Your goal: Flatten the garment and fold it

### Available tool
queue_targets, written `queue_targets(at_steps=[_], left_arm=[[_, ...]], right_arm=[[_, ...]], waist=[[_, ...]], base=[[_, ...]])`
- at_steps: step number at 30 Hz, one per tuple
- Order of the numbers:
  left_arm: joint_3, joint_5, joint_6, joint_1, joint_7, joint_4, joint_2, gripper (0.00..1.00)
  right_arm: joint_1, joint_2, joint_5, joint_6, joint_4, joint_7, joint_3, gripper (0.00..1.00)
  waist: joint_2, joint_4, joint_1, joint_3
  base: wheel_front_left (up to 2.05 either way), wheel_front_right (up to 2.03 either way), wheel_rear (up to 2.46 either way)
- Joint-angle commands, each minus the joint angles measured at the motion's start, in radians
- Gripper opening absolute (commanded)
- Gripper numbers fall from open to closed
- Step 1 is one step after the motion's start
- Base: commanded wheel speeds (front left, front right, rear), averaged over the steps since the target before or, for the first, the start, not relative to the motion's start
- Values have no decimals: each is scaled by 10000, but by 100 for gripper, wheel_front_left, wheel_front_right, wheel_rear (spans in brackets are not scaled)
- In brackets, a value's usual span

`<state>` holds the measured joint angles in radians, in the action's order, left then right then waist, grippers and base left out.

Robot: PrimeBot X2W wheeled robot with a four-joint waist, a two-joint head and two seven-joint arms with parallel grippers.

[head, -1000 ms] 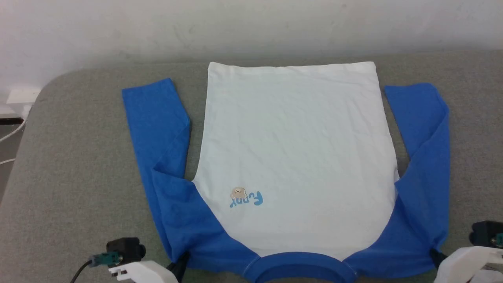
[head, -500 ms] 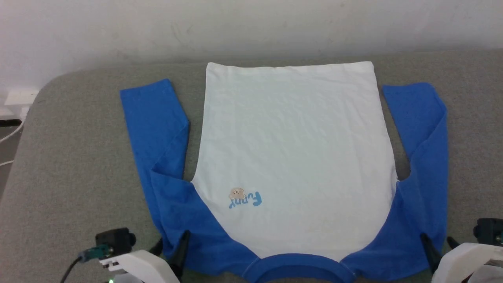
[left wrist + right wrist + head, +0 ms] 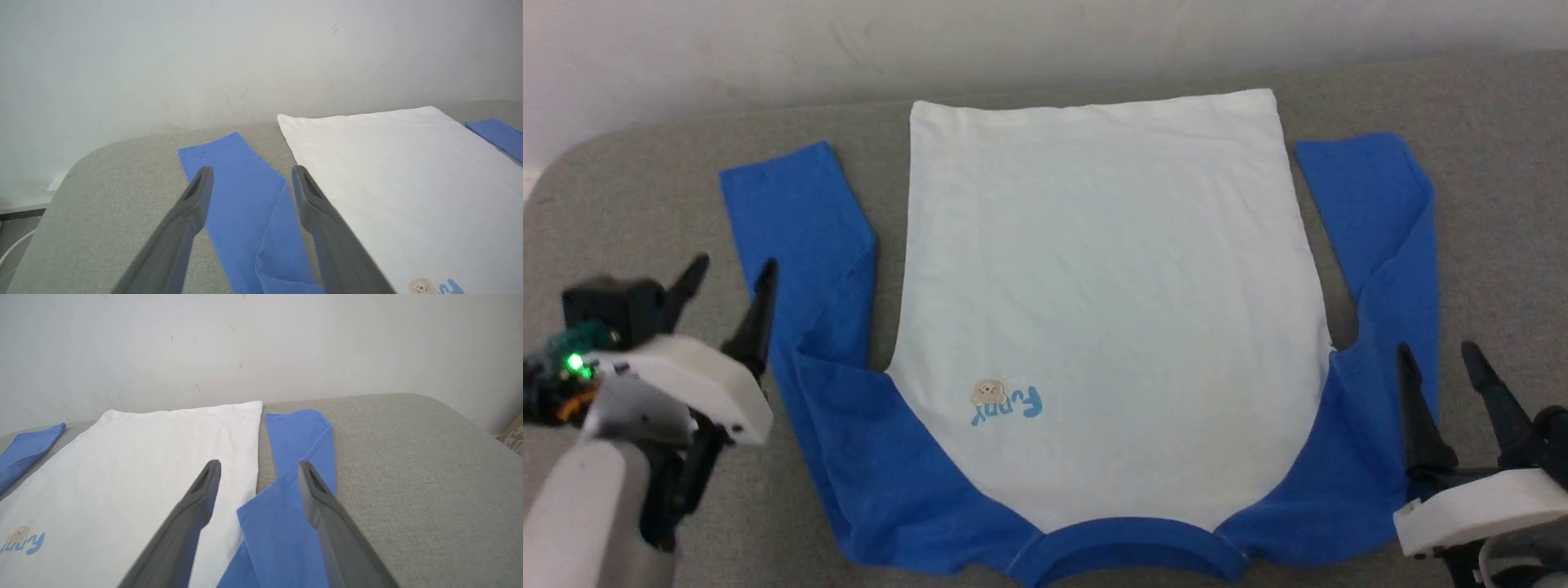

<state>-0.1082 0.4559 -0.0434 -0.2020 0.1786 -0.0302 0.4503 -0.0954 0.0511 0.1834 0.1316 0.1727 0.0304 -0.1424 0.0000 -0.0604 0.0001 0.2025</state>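
The garment, a white shirt with bright blue sleeves, is lying spread flat and face up on the grey padded surface, its blue collar at the near edge and its straight hem at the far side, close to the pale wall. A small light-blue "Funny" print with a tan motif is sitting on the near left part of the chest, upside down in the head view. The left sleeve is bending at the elbow and pointing its cuff toward the far side, just beside the white body, and the right sleeve is lying the same way on the other side. The left gripper is hovering at the outer edge of the left sleeve with its dark fingers spread wide and nothing between them. The right gripper is standing at the outer edge of the right sleeve, fingers likewise wide apart and gripping nothing, one finger over blue fabric and the other over grey surface.
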Motion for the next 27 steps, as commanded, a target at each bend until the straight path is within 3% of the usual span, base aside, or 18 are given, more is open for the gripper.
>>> queue_targets(at_steps=[1,6,9,17,27], left_arm=[[10,-74,177,-697,133,260,244,100],[215,229,608,-2952,1079,1575,869,100],[527,555,492,-4133,1850,2400,1143,100],[995,873,-583,-5790,4188,3314,1769,100],[1229,753,-1946,-6092,6033,3139,2249,100]], right_arm=[[294,-8,-60,-9,107,-208,107,100],[1034,-8,-64,-9,357,-731,533,100],[1501,-8,-30,-9,441,-874,843,100],[2426,-9,229,-9,527,-1197,1612,100],[2949,-9,443,-9,307,-1505,2073,100]], waist=[[0,-349,-1,699],[0,-775,-1,1846],[0,-1089,-1,2541],[0,-1754,-1,3909],[0,-2025,-1,4780]], base=[[0,0,0],[0,0,0],[0,0,0],[0,0,0],[0,0,0]])
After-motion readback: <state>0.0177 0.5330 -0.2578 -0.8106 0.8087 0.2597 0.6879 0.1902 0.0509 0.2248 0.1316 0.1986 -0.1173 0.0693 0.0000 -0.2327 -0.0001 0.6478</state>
